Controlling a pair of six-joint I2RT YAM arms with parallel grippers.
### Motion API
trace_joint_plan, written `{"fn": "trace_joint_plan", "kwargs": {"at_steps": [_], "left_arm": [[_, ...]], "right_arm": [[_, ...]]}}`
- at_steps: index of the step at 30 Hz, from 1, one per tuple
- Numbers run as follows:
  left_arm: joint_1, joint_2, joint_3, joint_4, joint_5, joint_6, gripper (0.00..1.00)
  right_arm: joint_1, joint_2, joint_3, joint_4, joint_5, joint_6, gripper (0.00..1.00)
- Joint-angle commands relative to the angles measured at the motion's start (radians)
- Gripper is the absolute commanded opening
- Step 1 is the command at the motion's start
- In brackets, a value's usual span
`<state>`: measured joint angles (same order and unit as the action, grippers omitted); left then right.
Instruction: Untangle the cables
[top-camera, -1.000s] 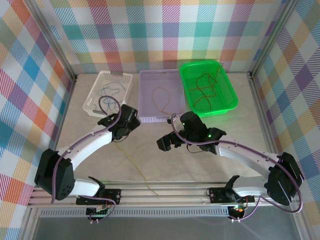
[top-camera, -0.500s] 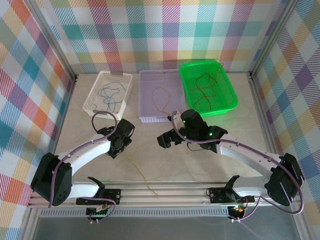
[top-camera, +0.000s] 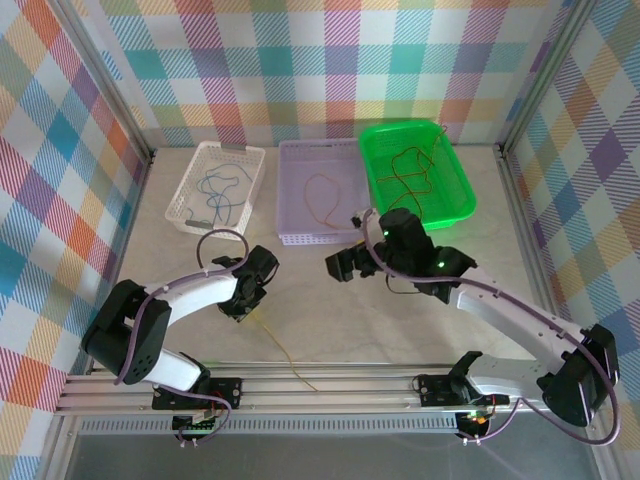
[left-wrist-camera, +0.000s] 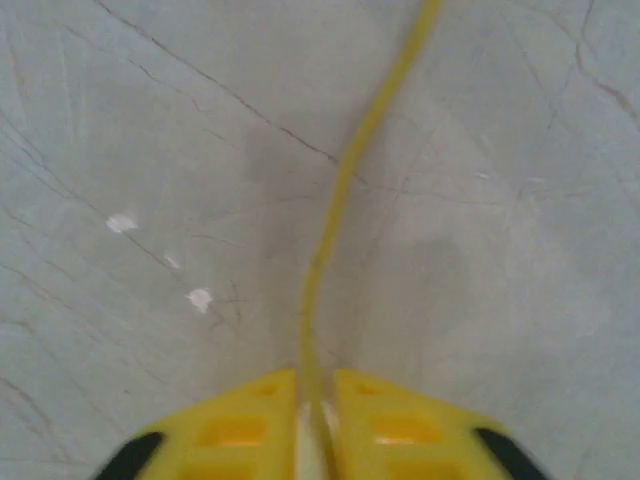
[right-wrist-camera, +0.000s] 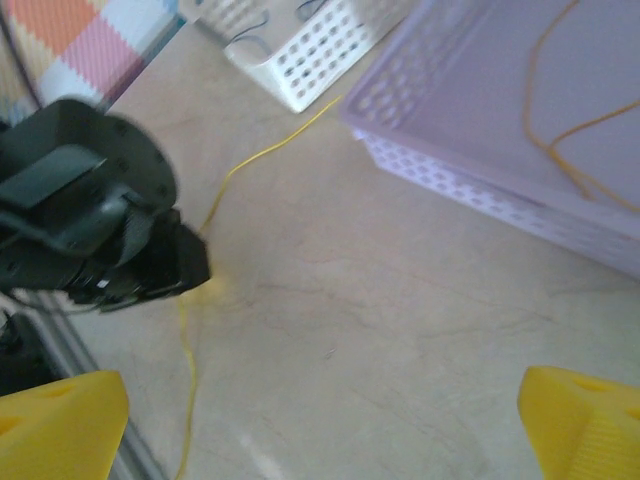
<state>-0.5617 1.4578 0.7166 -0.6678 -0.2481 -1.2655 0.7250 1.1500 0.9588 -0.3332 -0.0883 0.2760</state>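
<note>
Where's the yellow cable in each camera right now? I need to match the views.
Top external: the yellow cable runs from the left gripper down and right, toward the picture's bottom.
Left wrist: it runs down the middle of the picture and ends pinched between the yellow fingers.
Right wrist: it is in the left half, curving from the white basket to the bottom edge.
Shared landmark: the left gripper, shut on the cable.

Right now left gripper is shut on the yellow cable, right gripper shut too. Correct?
No: the right gripper is open, jaws wide apart in the right wrist view. The left gripper is shut on the yellow cable, as stated.
</note>
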Motion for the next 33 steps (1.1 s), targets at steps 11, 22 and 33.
{"fn": "trace_joint_plan", "kwargs": {"at_steps": [11, 22, 33], "left_arm": [[-0.037, -0.235, 0.251, 0.07, -0.009, 0.415, 0.0], [-0.038, -0.037, 0.713, 0.126, -0.033, 0.758, 0.0], [-0.031, 0.416, 1.202, 0.381, -0.243, 1.058, 0.0]], "right_arm": [[-0.434, 0.007, 0.177, -0.027, -0.163, 0.181, 1.0], [-0.563, 0.216, 0.271, 0.156, -0.121, 0.322, 0.96], [-0.583, 0.407, 0.372, 0.238, -0.012, 0.237, 0.97]]}}
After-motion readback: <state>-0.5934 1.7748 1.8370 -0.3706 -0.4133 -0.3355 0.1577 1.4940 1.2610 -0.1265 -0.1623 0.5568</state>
